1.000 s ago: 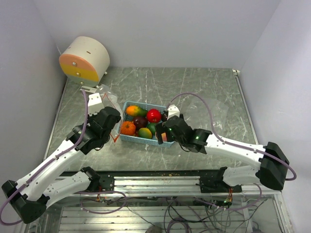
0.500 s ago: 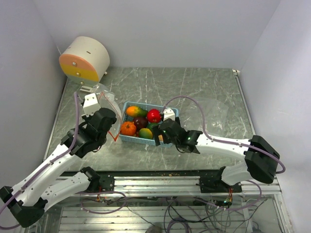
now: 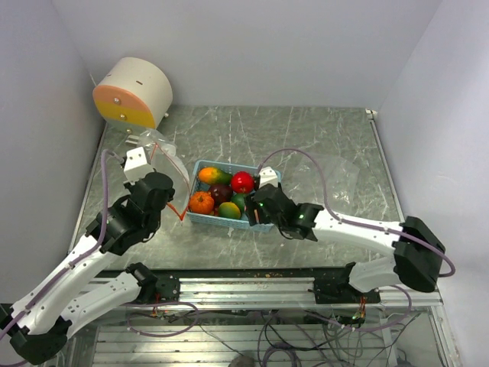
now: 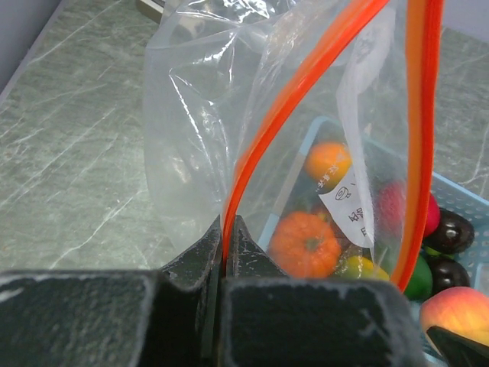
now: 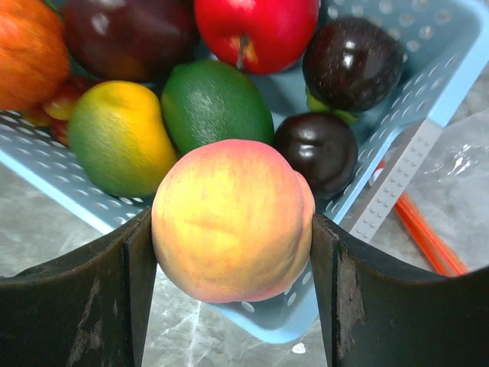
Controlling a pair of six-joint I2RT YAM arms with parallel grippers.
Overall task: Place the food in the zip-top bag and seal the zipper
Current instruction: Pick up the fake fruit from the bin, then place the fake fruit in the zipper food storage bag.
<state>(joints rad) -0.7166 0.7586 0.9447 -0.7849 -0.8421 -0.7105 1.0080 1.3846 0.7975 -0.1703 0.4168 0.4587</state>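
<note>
Gripping a peach (image 5: 231, 220) between both fingers (image 5: 92, 306) of the right end effector (image 5: 233, 256), just over the near rim of the blue basket (image 5: 451, 69). Leaving the other food (image 5: 256, 30) lying inside, on the bench (image 3: 306, 138). Pinching the orange zipper edge (image 4: 306, 84) of the clear bag (image 4: 199, 130) tight in the left end effector (image 4: 227, 245), beside the basket.

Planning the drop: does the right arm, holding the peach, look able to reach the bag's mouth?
Probably yes. The left jaws hold the bag open just left of the basket; the peach is at its near right edge, with only low fruit between.
</note>
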